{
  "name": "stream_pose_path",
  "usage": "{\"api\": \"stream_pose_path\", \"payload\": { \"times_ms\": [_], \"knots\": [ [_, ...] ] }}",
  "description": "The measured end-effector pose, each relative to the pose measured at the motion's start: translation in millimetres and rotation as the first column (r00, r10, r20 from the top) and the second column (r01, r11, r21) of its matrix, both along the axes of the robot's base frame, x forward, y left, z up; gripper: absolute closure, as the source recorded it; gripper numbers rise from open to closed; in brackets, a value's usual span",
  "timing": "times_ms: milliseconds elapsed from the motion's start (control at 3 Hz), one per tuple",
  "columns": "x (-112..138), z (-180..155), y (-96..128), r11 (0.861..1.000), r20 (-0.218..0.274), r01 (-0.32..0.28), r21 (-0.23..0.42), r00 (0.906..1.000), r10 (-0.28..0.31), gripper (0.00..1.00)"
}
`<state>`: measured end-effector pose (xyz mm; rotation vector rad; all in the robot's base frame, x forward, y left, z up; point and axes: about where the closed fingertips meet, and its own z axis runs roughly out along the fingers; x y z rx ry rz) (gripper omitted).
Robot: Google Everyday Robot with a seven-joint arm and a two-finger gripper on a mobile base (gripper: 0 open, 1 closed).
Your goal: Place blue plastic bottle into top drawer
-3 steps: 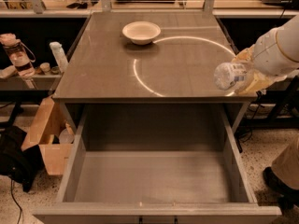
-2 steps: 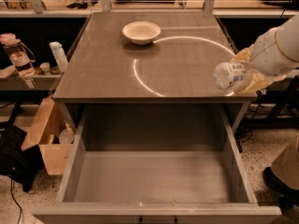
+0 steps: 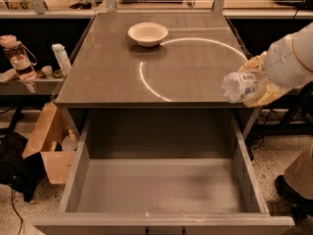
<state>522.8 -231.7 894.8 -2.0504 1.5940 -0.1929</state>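
Barely anything has shifted over the last second. At far left the pink-lidded bottle [image 3: 18, 58] and the slim white bottle [image 3: 62, 58] stand on the side shelf as before, and the cardboard box [image 3: 49, 148] leans beside the table [image 3: 107, 77] unchanged. The bowl [image 3: 147, 33] rests at the table's back edge, untouched. Below, the top drawer [image 3: 161, 192] stands pulled fully out, its grey inside bare.

The one change is at the right: the blue plastic bottle [image 3: 239, 86] has sunk a touch lower and nearer the table's front right corner. It lies roughly on its side in the air with its base pointing left, above the table's edge and not yet over the drawer. I judge this to be the carry toward the drawer, with lowering and release still to come.

The gripper [image 3: 258, 82] is clamped around the bottle's right end, one yellowish finger above and one below; the cap is probably hidden between them. The white arm reaches in from the right edge, its forearm sloping down and leftward toward the corner.
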Motion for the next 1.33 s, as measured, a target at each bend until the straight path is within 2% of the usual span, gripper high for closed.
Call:
{"api": "stream_pose_path", "payload": {
  "times_ms": [333, 667, 1000, 1333],
  "knots": [
    [-41.6, -1.8, 16.1, 0.996, -0.001, -0.09, 0.012, 0.9959, 0.09, 1.0],
    [-86.6, -3.8, 44.0, 0.974, -0.005, -0.226, 0.022, 0.974, 0.227, 1.0],
    [-123.2, -13.7, 80.3, 0.93, -0.018, -0.368, 0.005, 0.9296, 0.368, 1.0],
    [-128.4, -16.6, 86.0, 0.918, -0.019, -0.397, -0.003, 0.9177, 0.397, 1.0]
  ]
}}
